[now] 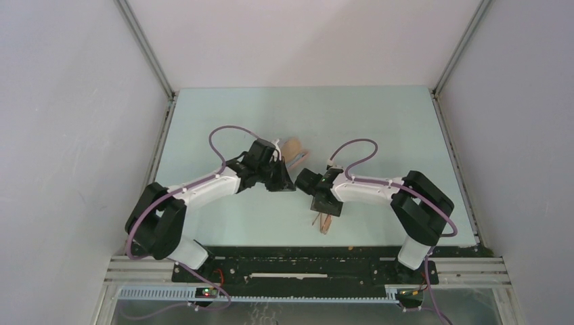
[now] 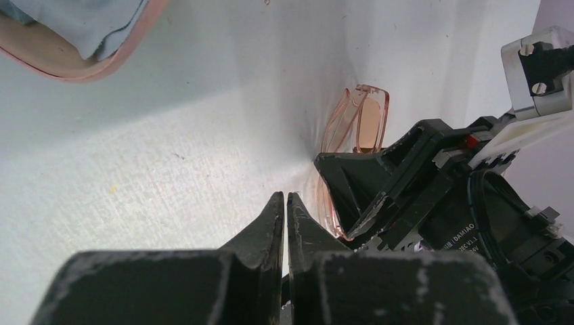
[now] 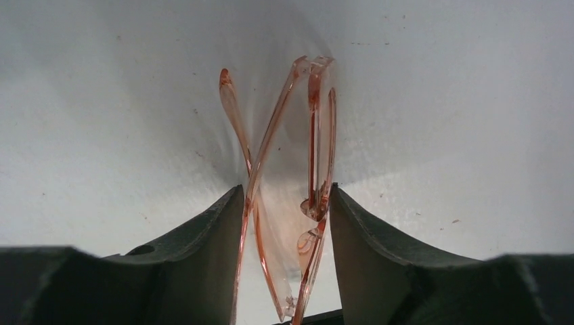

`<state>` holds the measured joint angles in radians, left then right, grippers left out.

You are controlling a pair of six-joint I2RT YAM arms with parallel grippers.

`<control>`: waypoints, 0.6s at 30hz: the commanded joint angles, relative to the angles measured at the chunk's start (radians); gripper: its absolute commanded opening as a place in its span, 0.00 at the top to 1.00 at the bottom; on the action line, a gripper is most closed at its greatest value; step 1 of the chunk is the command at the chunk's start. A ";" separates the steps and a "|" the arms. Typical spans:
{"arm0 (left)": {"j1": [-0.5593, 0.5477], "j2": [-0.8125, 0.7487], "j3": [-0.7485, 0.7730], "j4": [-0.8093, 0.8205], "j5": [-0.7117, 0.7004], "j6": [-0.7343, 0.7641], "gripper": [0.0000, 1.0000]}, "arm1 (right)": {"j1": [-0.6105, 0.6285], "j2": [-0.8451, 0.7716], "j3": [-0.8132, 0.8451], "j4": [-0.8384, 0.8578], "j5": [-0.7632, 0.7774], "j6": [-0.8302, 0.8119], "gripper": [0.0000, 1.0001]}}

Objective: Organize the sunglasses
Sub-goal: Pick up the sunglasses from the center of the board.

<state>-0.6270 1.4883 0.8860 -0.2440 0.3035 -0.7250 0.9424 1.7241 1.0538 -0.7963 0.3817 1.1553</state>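
Right gripper [image 3: 284,230]: jaws part-way closed, with one finger on each side of the sunglasses [image 2: 369,125], and still closing around the thin orange-brown frame, so it is not gripping them yet. In the right wrist view the pair is folded, its slim temple arms crossing between the fingers and the amber lenses edge-on to the camera. One end extends beyond the fingertips toward the bench [image 1: 237,115]. Whether that end rests on the surface or hangs just above it cannot be determined. In the top view the sunglasses appear near the middle of the bench, toward its near edge, projecting from under the right gripper. Left gripper [image 2: 285,203]: jaws closed together with nothing between them, positioned just beside the right gripper and apart from the sunglasses. A pink case [image 2: 40,51] lies open on the bench beyond the left gripper, well apart from the sunglasses. A light blue cloth [image 2: 88,24] sits inside it. Only a portion of the case is visible in the left wrist view, and in the top view it is largely hidden behind the left arm.
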 commanded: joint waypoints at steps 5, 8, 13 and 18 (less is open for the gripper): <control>0.005 -0.028 -0.031 0.041 0.018 0.010 0.92 | 0.007 0.022 0.010 0.034 0.033 -0.006 0.57; 0.004 -0.027 -0.036 0.044 0.018 0.009 0.92 | 0.006 0.014 -0.005 0.051 0.029 -0.012 0.65; 0.004 -0.018 -0.036 0.052 0.027 0.006 0.92 | 0.006 -0.006 -0.024 0.067 0.029 -0.023 0.81; 0.005 -0.016 -0.033 0.051 0.028 0.008 0.92 | 0.004 -0.039 -0.036 0.093 0.031 -0.099 0.85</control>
<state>-0.6270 1.4883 0.8787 -0.2184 0.3187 -0.7254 0.9424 1.7184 1.0409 -0.7586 0.3920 1.1114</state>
